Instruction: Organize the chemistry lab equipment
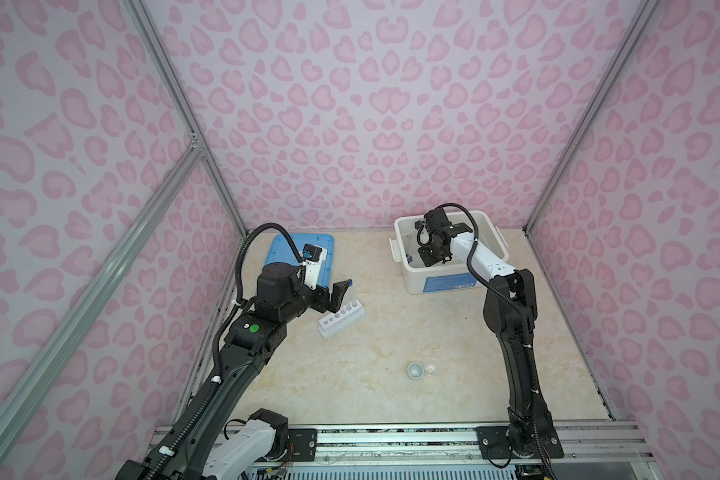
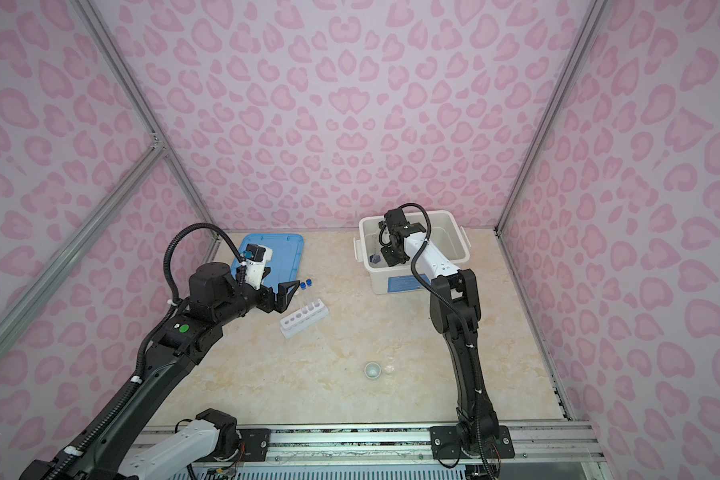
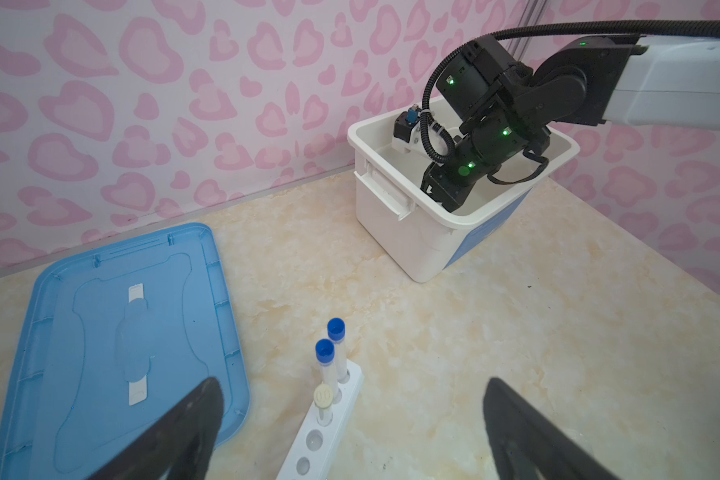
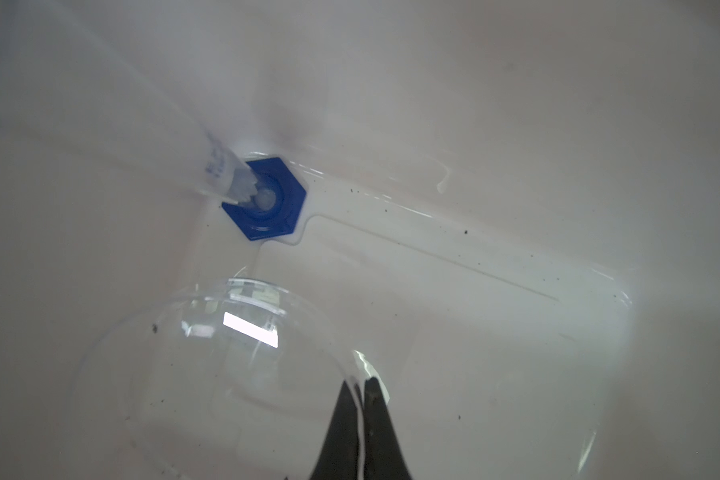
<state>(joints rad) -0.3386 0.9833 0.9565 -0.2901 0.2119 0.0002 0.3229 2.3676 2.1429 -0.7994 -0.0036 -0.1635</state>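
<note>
Closest up, the right gripper (image 4: 358,384) has its two jaws pinched tight on the rim of the clear dish (image 4: 225,374). Most of the dish sticks out to one side of the tips. Past the tips, the little cylinder (image 4: 277,218) stands upright in a corner on the bin (image 1: 416,278) floor. I cannot tell if the dish is touching the floor yet.

It looks like the dish is being put away in the bin. Next, the jaws need to open slowly to let go, and then go straight up so they do not bump the dish or the cylinder.

That arm stands tall, bends over the bin's rim, and points its wrist down inside.

The left gripper (image 3: 352,384) has its jaws open wide and holds nothing. The rack (image 3: 306,453) sits on the table between and just ahead of the tips, with three tubes (image 3: 324,351) standing in its far holes. The blue lid (image 3: 121,332) lies flat beside one jaw. This arm reaches forward, and hovers near the tubes.

The cup (image 1: 415,370) stands alone, well apart from both grippers. It likely goes in next.
</note>
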